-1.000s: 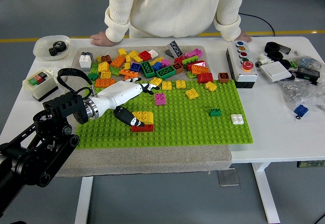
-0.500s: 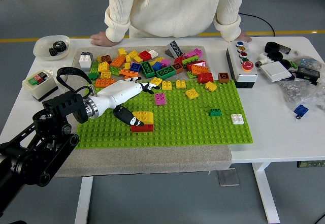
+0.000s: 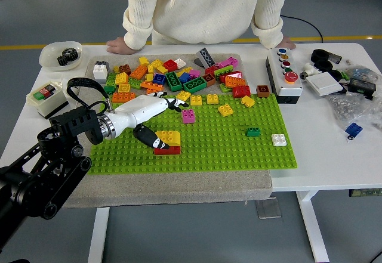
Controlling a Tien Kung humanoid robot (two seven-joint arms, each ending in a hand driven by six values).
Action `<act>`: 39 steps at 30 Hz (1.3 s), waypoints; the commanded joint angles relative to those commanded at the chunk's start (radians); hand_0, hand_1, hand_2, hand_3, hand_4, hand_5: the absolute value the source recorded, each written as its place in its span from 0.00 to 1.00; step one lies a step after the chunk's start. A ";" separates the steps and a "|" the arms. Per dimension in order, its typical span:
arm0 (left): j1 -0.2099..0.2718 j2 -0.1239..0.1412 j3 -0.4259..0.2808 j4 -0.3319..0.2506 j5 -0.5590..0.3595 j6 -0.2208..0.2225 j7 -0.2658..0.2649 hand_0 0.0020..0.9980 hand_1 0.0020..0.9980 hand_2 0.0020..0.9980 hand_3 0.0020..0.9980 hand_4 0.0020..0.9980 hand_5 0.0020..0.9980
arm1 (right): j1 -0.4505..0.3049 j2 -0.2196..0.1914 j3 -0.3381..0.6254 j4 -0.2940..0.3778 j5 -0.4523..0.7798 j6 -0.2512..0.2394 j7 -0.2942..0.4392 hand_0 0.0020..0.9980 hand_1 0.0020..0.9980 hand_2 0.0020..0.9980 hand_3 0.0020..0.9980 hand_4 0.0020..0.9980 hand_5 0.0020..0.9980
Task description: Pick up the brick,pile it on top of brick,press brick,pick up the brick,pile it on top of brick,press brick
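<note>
A yellow brick sits on top of a red brick on the green baseplate, left of its middle. My left hand, white with black fingertips, lies over the plate's left part. Its thumb rests against the left side of the yellow-on-red stack. Its other fingers stretch out toward the loose bricks behind and hold nothing. A pink brick, several yellow bricks, a small green brick and a white brick stand on the plate. My right arm is out of view.
A heap of loose coloured bricks lies on the grey mat behind the plate. A person stands at the far side, both hands resting on the table edge. A button box, a switch box and a bowl of gears flank the mat.
Almost nothing has changed. My left arm has sunk slightly to the lower left; the hand and the yellow-on-red stack stay where they were.
</note>
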 joint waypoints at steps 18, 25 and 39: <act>-0.007 0.002 0.006 0.014 0.010 -0.001 -0.003 1.00 0.81 0.81 0.89 1.00 0.12 | -0.001 0.001 -0.009 0.000 0.000 0.002 0.001 0.74 0.65 0.71 0.58 0.81 0.35; -0.010 -0.002 0.005 0.020 0.008 0.002 -0.002 1.00 0.81 0.81 0.89 1.00 0.12 | -0.001 0.000 -0.008 0.000 0.000 0.001 0.002 0.74 0.65 0.71 0.58 0.81 0.35; -0.013 -0.001 0.003 0.025 0.005 0.000 -0.003 1.00 0.81 0.81 0.89 1.00 0.11 | 0.002 0.001 -0.007 0.000 0.003 0.001 0.001 0.74 0.65 0.71 0.58 0.81 0.35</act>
